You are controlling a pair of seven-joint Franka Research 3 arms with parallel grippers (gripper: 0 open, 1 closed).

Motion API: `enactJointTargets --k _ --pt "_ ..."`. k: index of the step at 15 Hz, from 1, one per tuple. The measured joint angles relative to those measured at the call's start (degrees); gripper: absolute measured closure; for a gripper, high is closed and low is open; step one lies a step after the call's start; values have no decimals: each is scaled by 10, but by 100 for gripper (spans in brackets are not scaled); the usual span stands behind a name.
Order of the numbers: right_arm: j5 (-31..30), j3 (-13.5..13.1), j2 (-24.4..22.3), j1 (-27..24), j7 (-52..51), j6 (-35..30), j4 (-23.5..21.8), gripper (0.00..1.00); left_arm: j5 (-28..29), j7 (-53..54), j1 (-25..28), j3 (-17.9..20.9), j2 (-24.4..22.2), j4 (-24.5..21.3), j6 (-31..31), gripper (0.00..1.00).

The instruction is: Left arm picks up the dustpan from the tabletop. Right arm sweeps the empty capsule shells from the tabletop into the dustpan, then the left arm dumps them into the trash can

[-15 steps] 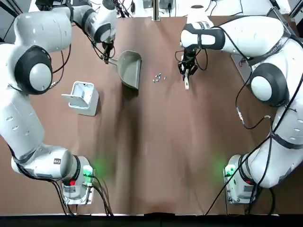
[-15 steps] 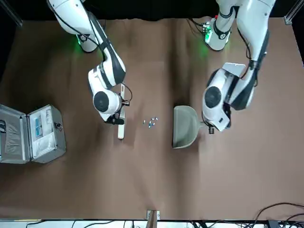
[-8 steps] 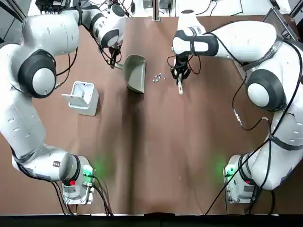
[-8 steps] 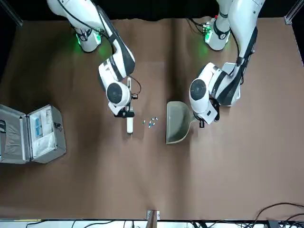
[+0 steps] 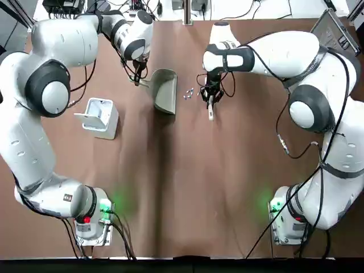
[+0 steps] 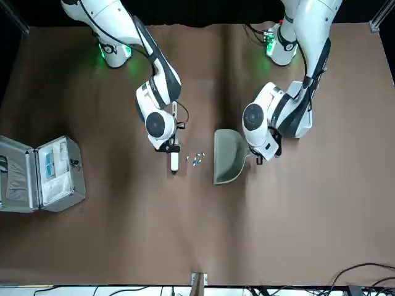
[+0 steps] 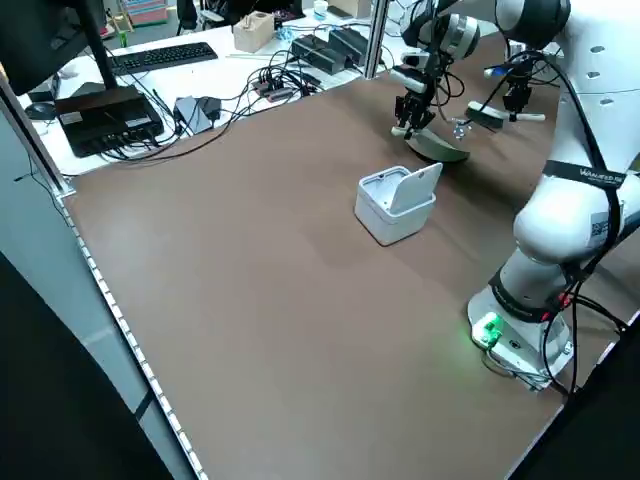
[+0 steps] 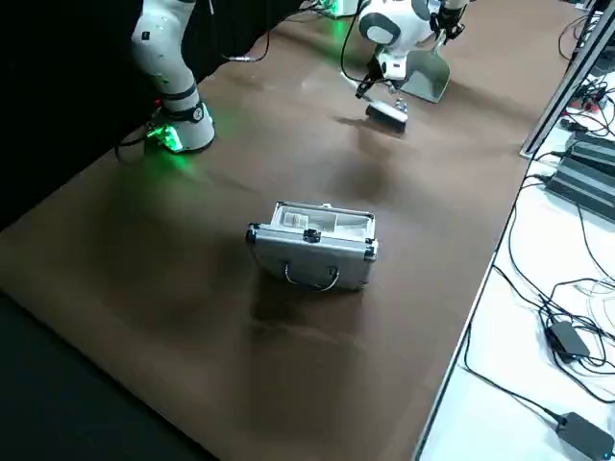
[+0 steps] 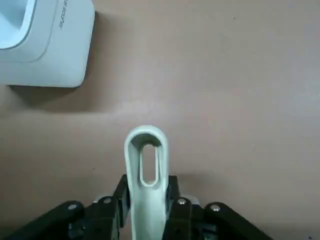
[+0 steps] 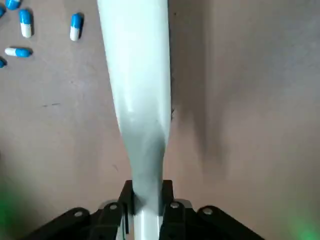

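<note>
The dustpan point(image 5: 165, 91) sits out on the brown tabletop point(image 6: 185, 234), just to the left of the loose capsule shells point(image 5: 189, 93), its wide mouth turned their way, I'd say so that they can be pushed straight in. The left gripper point(image 9: 147, 200) has its two fingers clamped on the pan's handle from both sides, likely to keep it from skidding when the sweeping starts.

On the shells' other side, the right gripper point(image 10: 147, 207) is closed around the handle of a white brush point(image 6: 174, 161). From where I stand, shells between brush and pan looks like the set-up for a sweep leftward; the brush seems to need only a low, gentle push, since those little blue-and-white pieces could roll past the pan's edge.

Nearer the left arm's base, the trash can point(image 5: 103, 118) stands with its flip lid open, presumably ready for the dumping. A silver hinged case point(image 8: 315, 245) rests well apart, beyond the right arm's work.
</note>
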Motion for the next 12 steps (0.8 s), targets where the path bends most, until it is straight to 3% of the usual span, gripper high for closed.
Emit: enactJointTargets --k 7,12 --pt "8 0 47 32 71 1 54 74 1 -9 -25 1 33 40 0 67" --pt "20 0 71 47 84 1 86 74 41 -48 -38 1 62 60 0 67"
